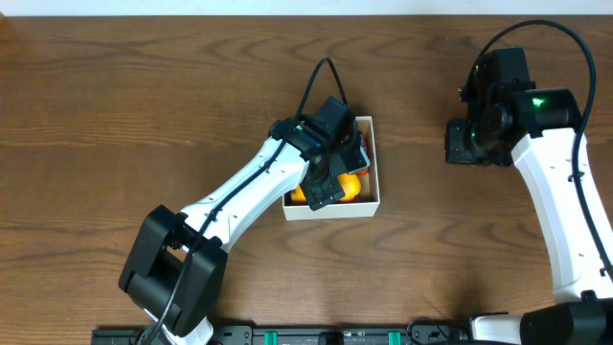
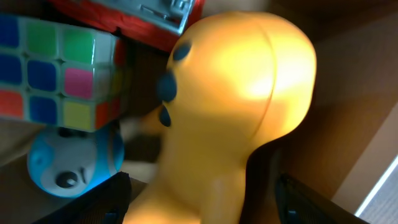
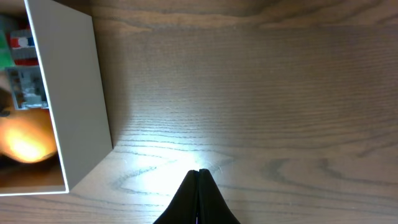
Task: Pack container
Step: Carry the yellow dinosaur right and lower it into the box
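Observation:
The container (image 1: 331,209) is a shallow white box with a brown inside, at the table's middle. It holds a yellow rubber toy (image 1: 351,188), a colour cube, a blue round toy and a red and grey toy. My left gripper (image 1: 330,177) reaches down into the box. In the left wrist view its fingers (image 2: 202,205) stand apart on either side of the yellow toy (image 2: 236,93), with a dark gap at the right finger. My right gripper (image 1: 469,144) is shut and empty over bare wood, right of the box. The right wrist view shows its closed tips (image 3: 199,172) and the box wall (image 3: 74,93).
In the left wrist view the colour cube (image 2: 56,68) lies at upper left, the blue round toy (image 2: 74,163) below it, the red and grey toy (image 2: 124,15) along the top. The brown wooden table (image 1: 115,115) extends on all sides.

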Robot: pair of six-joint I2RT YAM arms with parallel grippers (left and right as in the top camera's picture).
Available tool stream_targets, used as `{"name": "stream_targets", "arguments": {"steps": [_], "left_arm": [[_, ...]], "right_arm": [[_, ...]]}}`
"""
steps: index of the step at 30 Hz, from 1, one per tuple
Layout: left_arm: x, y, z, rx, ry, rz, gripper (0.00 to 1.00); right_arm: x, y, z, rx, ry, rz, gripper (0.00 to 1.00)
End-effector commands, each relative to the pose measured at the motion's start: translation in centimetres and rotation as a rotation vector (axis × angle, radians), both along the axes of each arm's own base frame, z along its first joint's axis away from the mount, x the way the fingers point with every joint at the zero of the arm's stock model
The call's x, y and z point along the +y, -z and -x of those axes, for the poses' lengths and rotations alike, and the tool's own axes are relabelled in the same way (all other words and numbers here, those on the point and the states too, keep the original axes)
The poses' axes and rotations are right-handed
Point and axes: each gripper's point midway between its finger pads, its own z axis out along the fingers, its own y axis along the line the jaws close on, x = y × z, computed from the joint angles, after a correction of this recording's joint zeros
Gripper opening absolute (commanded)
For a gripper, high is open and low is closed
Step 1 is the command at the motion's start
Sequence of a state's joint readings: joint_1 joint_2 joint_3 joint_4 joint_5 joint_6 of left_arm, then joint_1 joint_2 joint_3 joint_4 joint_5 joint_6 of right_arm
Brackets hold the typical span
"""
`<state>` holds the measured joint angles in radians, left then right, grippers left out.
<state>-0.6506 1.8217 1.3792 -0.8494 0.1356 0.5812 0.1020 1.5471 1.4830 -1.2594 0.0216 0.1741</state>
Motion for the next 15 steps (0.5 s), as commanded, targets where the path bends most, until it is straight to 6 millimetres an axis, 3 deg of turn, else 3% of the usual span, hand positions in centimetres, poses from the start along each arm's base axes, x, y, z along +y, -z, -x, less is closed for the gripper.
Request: {"name": "stream_targets", "arguments": {"steps": [1, 3, 8, 15], "left_arm": [[-0.2, -0.2, 0.2, 0.007, 0.003, 0.012, 0.78], [-0.2, -0.5, 0.2, 0.0, 0.003, 0.015, 0.84], [-0.2, -2.5, -0.2, -0.052, 0.001, 0.043, 0.84], [1.2, -9.3, -0.8, -0.25, -0.03, 0.091, 0.94]], "right_arm": [[0.0, 0.3, 0.1, 0.01, -0.002, -0.001, 0.01], [0.0, 0.3, 0.1, 0.01, -0.002, -0.001, 0.01], [0.0, 0.3, 0.1, 0.01, -0.002, -0.001, 0.01], [0.0, 0.3, 0.0, 0.008, -0.007, 0.0, 0.02]]}}
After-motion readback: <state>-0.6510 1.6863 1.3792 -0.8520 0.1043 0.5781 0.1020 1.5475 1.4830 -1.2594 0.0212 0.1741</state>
